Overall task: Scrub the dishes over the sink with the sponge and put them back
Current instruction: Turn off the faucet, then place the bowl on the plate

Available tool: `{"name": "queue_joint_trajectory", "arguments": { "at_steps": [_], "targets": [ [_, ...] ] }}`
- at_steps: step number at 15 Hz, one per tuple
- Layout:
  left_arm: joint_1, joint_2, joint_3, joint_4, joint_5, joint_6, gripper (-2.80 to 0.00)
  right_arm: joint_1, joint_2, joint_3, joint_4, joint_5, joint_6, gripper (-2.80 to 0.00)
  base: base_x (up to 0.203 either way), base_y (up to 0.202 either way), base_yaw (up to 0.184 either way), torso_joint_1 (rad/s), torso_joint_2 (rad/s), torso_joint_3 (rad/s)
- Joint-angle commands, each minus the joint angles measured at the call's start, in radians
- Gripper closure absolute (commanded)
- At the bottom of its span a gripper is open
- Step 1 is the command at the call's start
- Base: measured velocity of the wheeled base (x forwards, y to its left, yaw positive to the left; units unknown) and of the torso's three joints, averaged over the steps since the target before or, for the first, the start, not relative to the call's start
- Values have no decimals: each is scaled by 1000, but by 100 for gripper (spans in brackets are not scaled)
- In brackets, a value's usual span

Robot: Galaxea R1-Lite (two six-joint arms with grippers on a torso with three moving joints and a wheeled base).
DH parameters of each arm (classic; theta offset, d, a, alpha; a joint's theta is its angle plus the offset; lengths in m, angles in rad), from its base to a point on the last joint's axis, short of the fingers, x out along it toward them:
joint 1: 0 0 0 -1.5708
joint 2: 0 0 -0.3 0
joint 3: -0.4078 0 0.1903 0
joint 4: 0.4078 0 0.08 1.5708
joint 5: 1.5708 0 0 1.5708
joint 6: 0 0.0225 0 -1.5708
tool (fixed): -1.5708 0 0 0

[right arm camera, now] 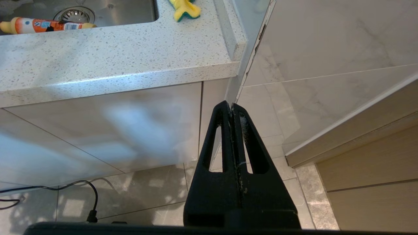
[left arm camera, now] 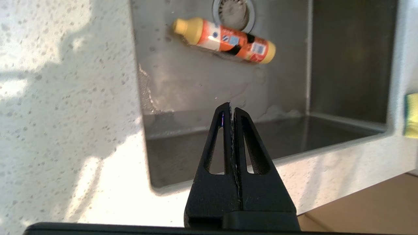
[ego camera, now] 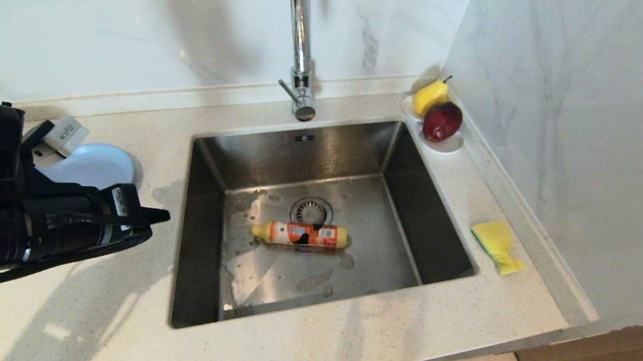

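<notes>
Lying right of sink (ego camera: 442, 216), sponge (ego camera: 497, 244) well apart from shut left jaws.

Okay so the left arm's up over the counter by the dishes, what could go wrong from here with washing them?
1. The detergent bottle lies on the floor of the sink, beside the drain; a dish brought over or set down there may knock it.
2. The sponge rests on the counter at the sink's far right, while the left gripper is shut and empty on the left.
3. The left arm partly hides the plate, so a wrist could clip it.
</notes>
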Motion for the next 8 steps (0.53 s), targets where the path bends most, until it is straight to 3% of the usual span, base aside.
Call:
{"name": "queue_joint_trajectory", "arguments": {
  "at_steps": [1, 6, 8],
  "targets": [
    [-21, 41, -67, 26, -3, -69, 0, 0, 1, 0, 0, 0, 0, 0, 0, 0, 0, 0, 0, 0],
    [-113, 228, -223, 111, -9, -281, 0, 0, 1, 0, 0, 0, 0, 0, 0, 0, 0, 0, 0, 0],
    [-151, 289, -275, 149, -1, -316, 0, 0, 0, 0, 0, 0, 0, 0, 0, 0, 0, 0, 0, 0]
  ]
}}
